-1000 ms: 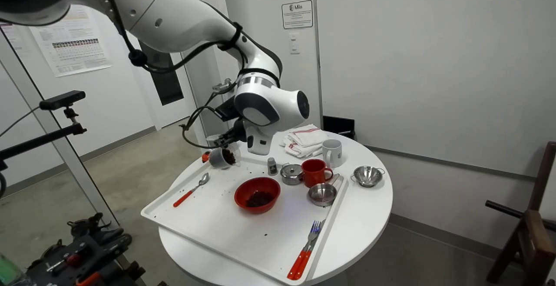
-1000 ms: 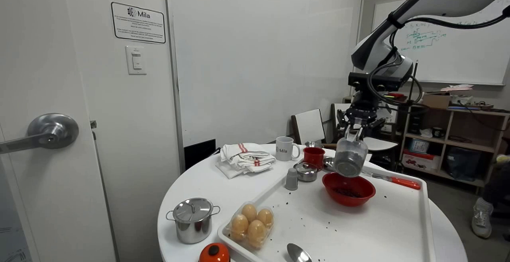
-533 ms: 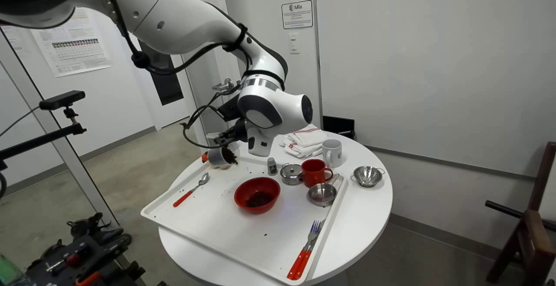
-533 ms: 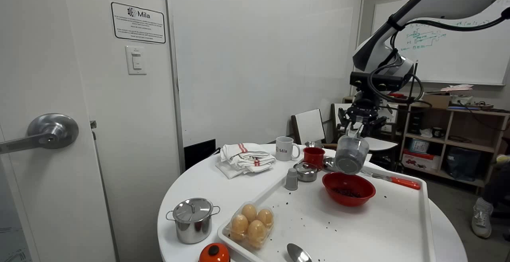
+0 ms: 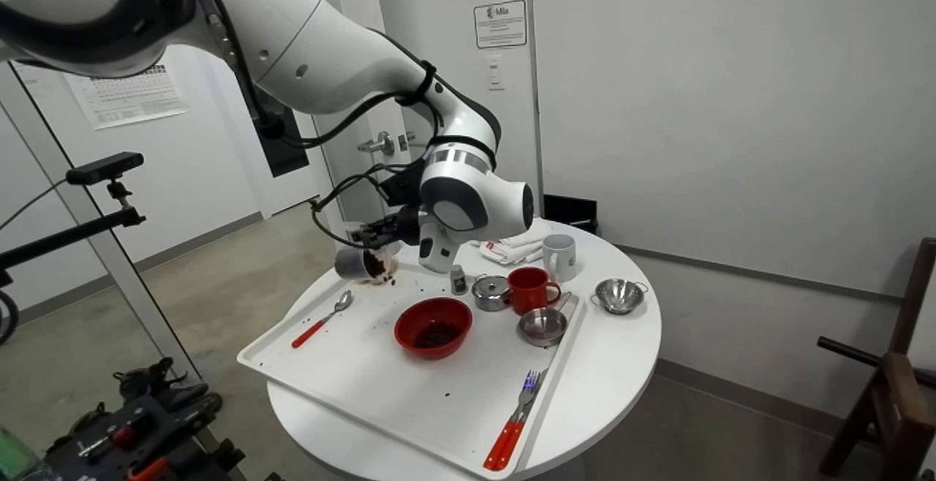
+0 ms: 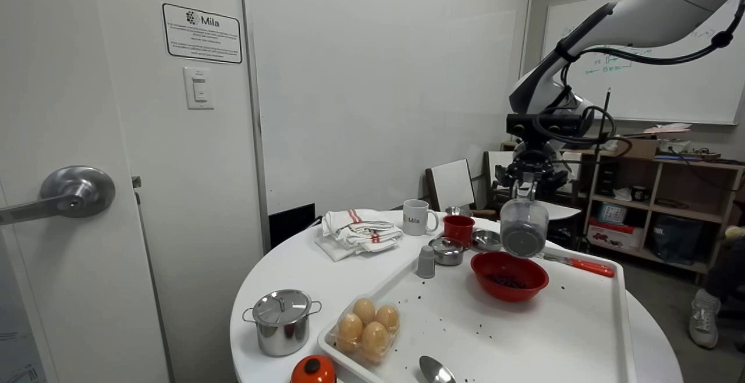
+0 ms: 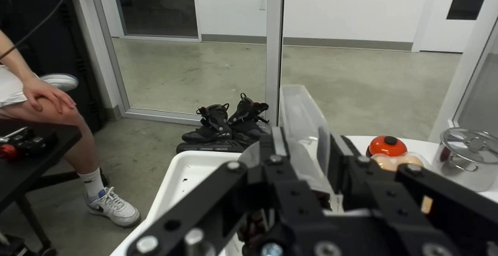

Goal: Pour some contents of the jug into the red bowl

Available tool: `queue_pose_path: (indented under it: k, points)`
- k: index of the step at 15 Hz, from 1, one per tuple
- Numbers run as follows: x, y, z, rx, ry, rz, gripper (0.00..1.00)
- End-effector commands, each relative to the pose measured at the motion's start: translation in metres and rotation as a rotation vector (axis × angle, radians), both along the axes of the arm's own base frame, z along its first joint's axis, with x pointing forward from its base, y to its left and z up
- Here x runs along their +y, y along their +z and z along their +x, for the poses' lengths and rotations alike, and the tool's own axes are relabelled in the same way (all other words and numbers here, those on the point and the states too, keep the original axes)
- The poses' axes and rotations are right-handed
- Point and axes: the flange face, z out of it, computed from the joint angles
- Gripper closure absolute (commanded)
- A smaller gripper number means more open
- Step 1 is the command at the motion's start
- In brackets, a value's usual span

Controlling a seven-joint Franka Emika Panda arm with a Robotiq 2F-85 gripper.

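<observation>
My gripper (image 7: pixel 309 136) is shut on the handle of a clear plastic jug (image 6: pixel 525 229); the handle (image 7: pixel 303 104) stands between the fingers. In an exterior view the jug (image 5: pixel 352 264) lies tipped on its side, mouth to the right, with dark pieces (image 5: pixel 374 264) inside. A few dark bits show just past its mouth; I cannot tell whether they are falling. The red bowl (image 5: pixel 433 305) stands on the white tray with dark pieces in its bottom. In an exterior view the raised jug overlaps the far right rim of the red bowl (image 6: pixel 509 290). The wrist view does not show the bowl.
The tray (image 5: pixel 329 386) holds a spoon (image 5: pixel 322 320), a grey shaker (image 6: pixel 426 262), a lidded metal pan (image 5: pixel 491 293), a red mug (image 5: pixel 528 289) and eggs (image 6: pixel 372 327). A steel pot (image 6: pixel 282 327), an orange lidded pot (image 6: pixel 313 370) and a white mug (image 5: pixel 559 256) stand around it.
The gripper has turned a little. The jug has shifted left in one exterior view and right in another. Dark bits now show beyond its mouth.
</observation>
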Motion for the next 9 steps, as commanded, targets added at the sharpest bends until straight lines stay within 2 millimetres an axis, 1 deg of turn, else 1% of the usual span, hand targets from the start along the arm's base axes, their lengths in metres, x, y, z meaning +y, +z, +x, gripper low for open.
queue_pose_path:
  k: [1, 5, 9]
  points:
    - [-0.02, -0.001, 0.015, 0.016, -0.054, 0.029, 0.89]
    - [-0.037, -0.001, 0.024, -0.001, -0.113, 0.02, 0.89]
    - [-0.04, -0.002, 0.027, 0.038, -0.087, 0.061, 0.89]
